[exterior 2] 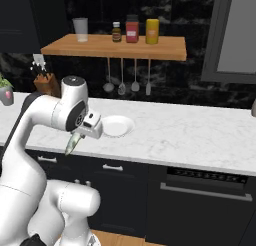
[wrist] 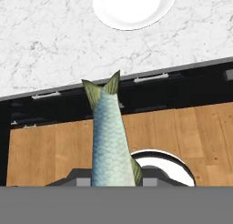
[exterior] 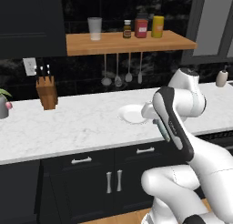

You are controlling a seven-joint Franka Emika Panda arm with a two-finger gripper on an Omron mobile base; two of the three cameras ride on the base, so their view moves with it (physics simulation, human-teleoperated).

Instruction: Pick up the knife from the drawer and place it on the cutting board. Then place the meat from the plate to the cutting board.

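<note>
Tool (exterior 2: 75, 140) clamped on the fish (wrist: 110, 141), just off the surface (exterior: 68, 123) edge near the plate (exterior 2: 116, 125). I'd hold it level, swing slow toward the board.

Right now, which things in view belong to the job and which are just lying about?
Job: silver-blue scaly fish, shut in the dark two-finger gripper; small round white plate.
Lying about: wooden knife block, clear glass, three jars, hanging ladles, soap dispenser.
</note>
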